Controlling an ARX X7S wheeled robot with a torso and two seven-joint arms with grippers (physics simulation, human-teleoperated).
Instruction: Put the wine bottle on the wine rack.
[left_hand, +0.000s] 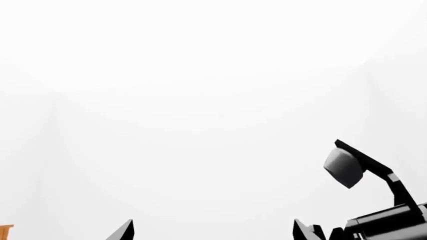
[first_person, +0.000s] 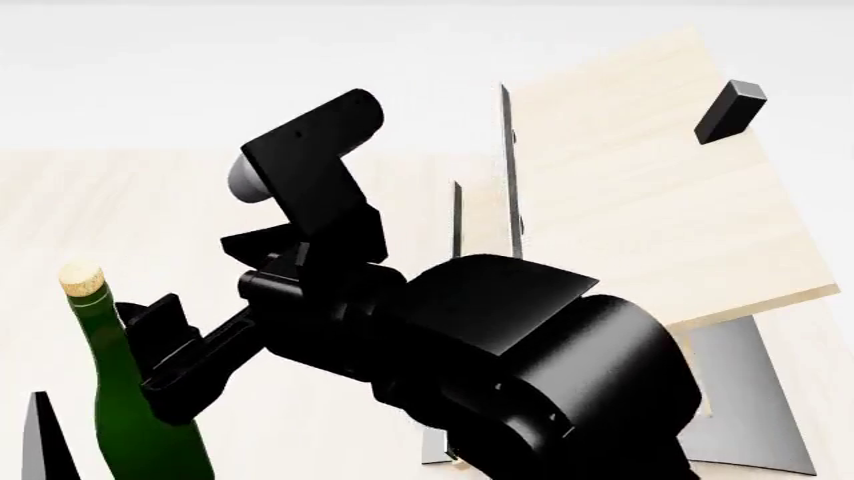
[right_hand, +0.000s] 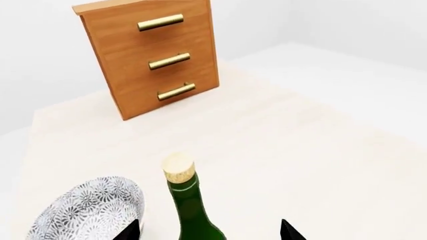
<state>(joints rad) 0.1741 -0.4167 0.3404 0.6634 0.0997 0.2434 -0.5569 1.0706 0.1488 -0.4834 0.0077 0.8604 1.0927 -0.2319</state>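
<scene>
Between the right fingers (right_hand: 208, 231) stands the wine bottle (right_hand: 188, 210), upright on the pale wood counter (right_hand: 300, 150), cork top poking up just past the two dark tips. Those tips are spread apart, one on each side of the bottle's shoulder, and I can't see them touching the glass, so the bottle isn't held. Just beside the bottle, outside one tip, there's a patterned grey-and-white bowl (right_hand: 87, 210). Well beyond the fingertips, at the far end of the counter, sits an orange-brown wooden cabinet (right_hand: 150, 55) with three brass handles.

From the head camera the bottle shows up low down, with the right arm's black gripper body right next to its neck. A big black arm segment fills the middle of that view. Behind it is the wine rack (first_person: 641, 190), pale slanted boards with thin dark edges, a small black block near the top and a curved grey base, well apart from the bottle.

The left fingers (left_hand: 210, 232) point out at blank white wall with nothing between them; the two tips are wide apart. A grey-capped black bracket sits off to one side of them.
</scene>
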